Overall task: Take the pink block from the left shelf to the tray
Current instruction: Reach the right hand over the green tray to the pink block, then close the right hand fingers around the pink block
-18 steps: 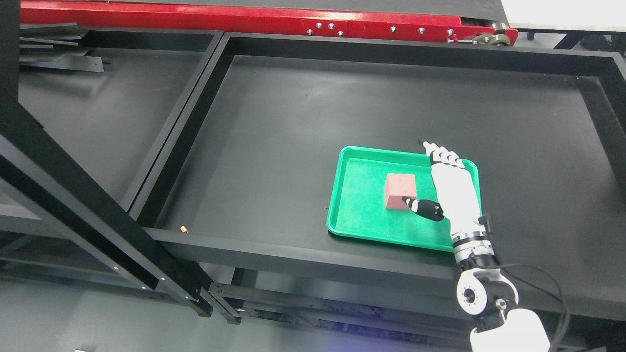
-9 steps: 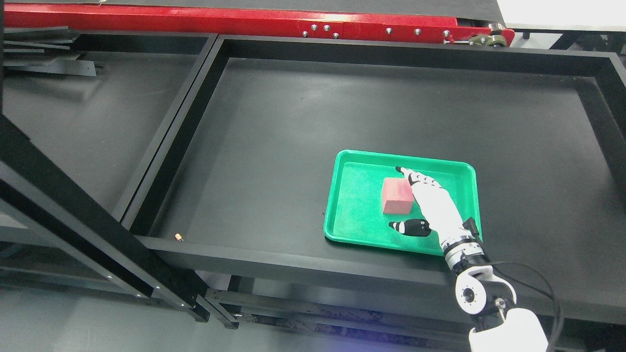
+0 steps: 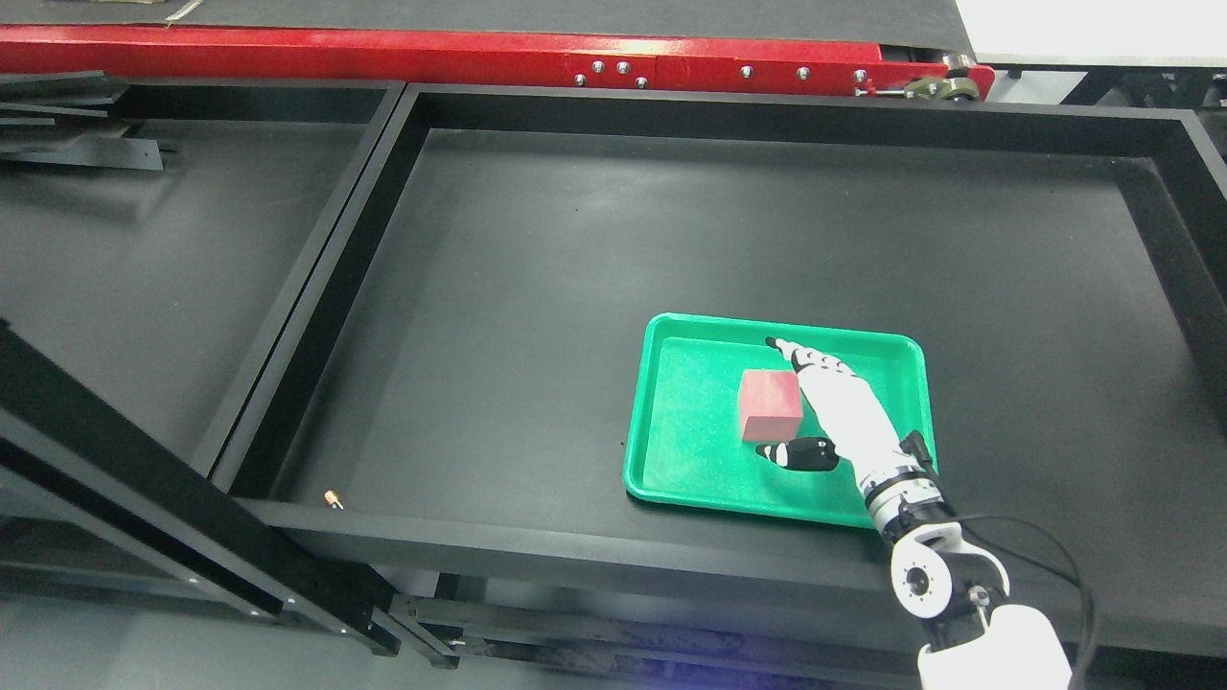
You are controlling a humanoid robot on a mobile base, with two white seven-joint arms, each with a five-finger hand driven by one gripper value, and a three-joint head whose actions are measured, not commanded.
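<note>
The right hand (image 3: 832, 414) is reaching in from the lower right over the green tray (image 3: 688, 450), its white palm lying over the tray's right half. Its fingers (image 3: 800, 356) are stretching out straight toward the far rim, and the black thumb (image 3: 798, 453) is sticking out sideways to the left, so the hand is spread apart and gripping nothing. The pink block (image 3: 771, 406) is sitting on the tray floor just left of the palm, in the pocket between the extended fingers beyond it and the thumb on the near side. The thumb tip is lying just at the block's near edge, and the fingers are running along its right side; whether either is touching the block is not clear from this angle. The wrist and forearm (image 3: 928, 573) are trailing back past the tray's near right corner and over the front lip of the black shelf (image 3: 537, 268) that is carrying the tray. Well away to the hand's left, 1 small brass-coloured piece (image 3: 333, 498) is lying at the shelf's front edge. Far beyond the fingertips, a red beam (image 3: 460, 53) is running along the back.
</note>
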